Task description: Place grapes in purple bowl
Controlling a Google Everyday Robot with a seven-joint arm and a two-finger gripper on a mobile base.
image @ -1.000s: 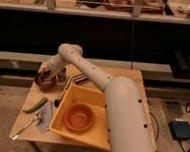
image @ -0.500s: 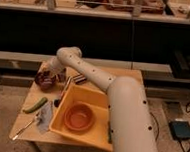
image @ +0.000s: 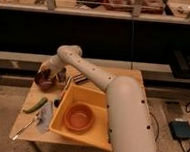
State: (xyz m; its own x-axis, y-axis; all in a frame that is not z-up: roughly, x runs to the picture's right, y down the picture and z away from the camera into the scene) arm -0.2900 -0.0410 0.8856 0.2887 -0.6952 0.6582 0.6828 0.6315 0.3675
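Note:
The purple bowl (image: 42,81) stands at the far left of the wooden table (image: 96,73), small, round and dark maroon. My gripper (image: 50,76) hangs right over the bowl's right side, at the end of the white arm (image: 89,72) that reaches in from the right. The grapes do not show as a separate bunch; the gripper hides the spot where it meets the bowl.
A yellow tray (image: 69,96) holding an orange bowl (image: 79,117) fills the table's middle front. A dark striped block (image: 79,79) lies behind it and a black utensil (image: 63,92) at its left. A green vegetable (image: 35,105), a spoon (image: 25,127) and a clear wrapper (image: 44,117) lie at the front left.
The arm's elbow has shifted slightly; the gripper stays over the purple bowl in about the same place.

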